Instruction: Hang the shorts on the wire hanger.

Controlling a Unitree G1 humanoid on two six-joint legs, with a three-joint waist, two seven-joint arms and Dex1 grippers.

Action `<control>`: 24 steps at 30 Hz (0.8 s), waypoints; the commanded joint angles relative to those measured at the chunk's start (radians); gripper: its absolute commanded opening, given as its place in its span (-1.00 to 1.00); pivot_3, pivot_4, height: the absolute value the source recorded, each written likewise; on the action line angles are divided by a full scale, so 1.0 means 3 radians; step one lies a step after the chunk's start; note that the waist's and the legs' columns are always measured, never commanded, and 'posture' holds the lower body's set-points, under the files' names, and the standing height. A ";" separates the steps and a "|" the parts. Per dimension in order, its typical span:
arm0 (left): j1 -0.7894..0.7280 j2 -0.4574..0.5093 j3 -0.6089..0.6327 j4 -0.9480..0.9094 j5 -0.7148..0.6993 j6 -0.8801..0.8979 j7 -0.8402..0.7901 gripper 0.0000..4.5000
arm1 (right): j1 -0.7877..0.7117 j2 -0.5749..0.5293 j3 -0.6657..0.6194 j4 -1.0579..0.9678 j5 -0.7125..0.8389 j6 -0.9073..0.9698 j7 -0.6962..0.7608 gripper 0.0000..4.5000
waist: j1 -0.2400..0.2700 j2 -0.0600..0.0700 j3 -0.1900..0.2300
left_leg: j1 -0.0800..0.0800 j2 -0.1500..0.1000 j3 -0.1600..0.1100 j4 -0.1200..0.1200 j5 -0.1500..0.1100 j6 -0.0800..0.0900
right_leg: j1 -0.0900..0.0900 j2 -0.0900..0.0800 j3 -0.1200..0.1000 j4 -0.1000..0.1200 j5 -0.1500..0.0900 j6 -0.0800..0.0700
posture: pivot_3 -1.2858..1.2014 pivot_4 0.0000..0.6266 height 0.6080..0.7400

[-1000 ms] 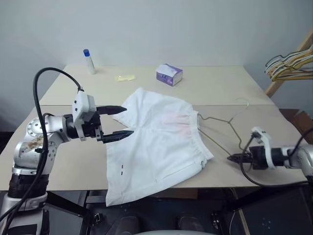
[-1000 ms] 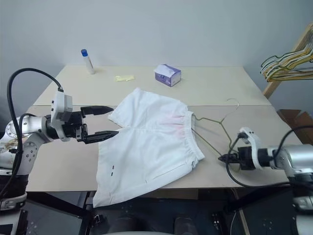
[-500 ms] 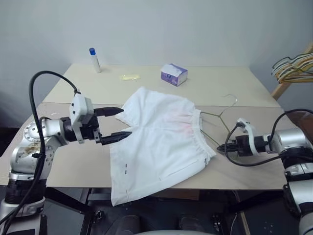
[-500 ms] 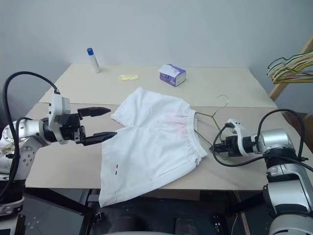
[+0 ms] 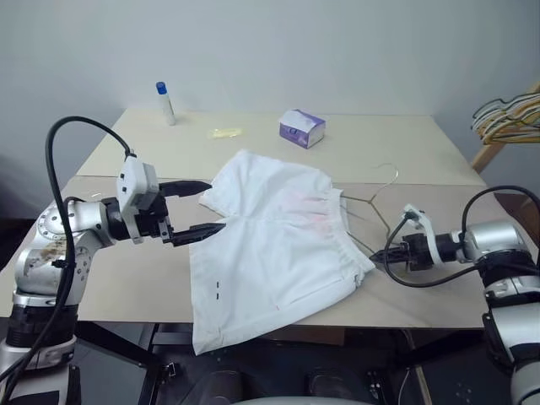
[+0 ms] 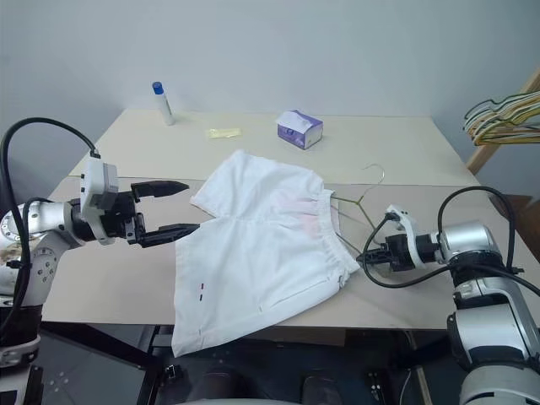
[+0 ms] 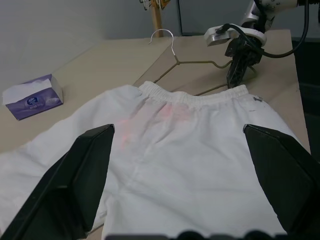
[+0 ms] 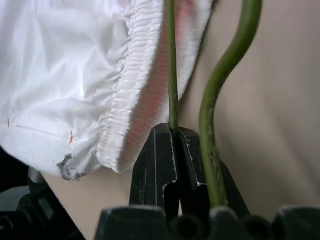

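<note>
While soft white shorts point(image 5: 274, 240) lie flat on table point(image 5: 126, 287), right gripper point(image 8: 175, 137) pinches thin wire hanger point(image 6: 359, 202) at gathered waistband; left gripper point(image 5: 205, 207) level, spread wide over hem.

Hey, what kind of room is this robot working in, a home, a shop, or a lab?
Most likely a lab or test room set up for a laundry chore: bare grey walls, two plain tables pushed together, white shorts spread beside a wire hanger, and a wooden rack of hangers at the side.
</note>
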 commanded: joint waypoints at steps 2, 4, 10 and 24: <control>-0.0060 0.0020 0.0048 -0.0018 -0.0008 -0.0091 0.0008 0.99 | -0.0217 0.0112 -0.0127 0.0276 -0.0120 -0.0203 -0.0227 -1.00 | 0.0003 0.0000 0.0000 | 0.0000 0.0000 0.0000 -0.0002 0.0000 0.0000 | 0.0000 0.0000 0.0000 0.0000 0.0000 0.0000 | 0.17 -1.00 1.00; -0.0043 0.0026 0.0059 -0.0034 -0.0017 -0.0090 0.0018 0.99 | -0.0270 0.0151 -0.0201 0.0358 -0.0141 -0.0266 -0.0371 -1.00 | 0.0008 0.0000 0.0000 | 0.0000 0.0000 0.0000 -0.0002 0.0000 -0.0001 | 0.0000 0.0000 -0.0001 0.0000 0.0000 0.0000 | 0.17 -1.00 1.00; -0.0040 0.0020 0.0051 -0.0033 -0.0015 -0.0092 0.0029 0.99 | -0.0227 0.0123 -0.0380 0.0210 -0.0103 -0.0317 -0.0435 -1.00 | 0.0030 0.0000 0.0000 | -0.0009 0.0000 -0.0001 -0.0002 0.0001 -0.0002 | -0.0008 0.0000 -0.0001 0.0000 0.0000 0.0000 | 0.16 -1.00 1.00; -0.0553 0.0059 -0.0123 0.0453 0.0161 -0.0302 -0.0230 0.99 | 0.0491 -0.0126 -0.0460 -0.2352 -0.0626 -0.1914 -0.1238 -1.00 | 0.0006 0.0001 0.0000 | -0.0045 0.0000 -0.0001 -0.0001 0.0003 -0.0006 | -0.0046 0.0000 -0.0002 0.0007 0.0001 -0.0001 | 0.11 -1.00 1.00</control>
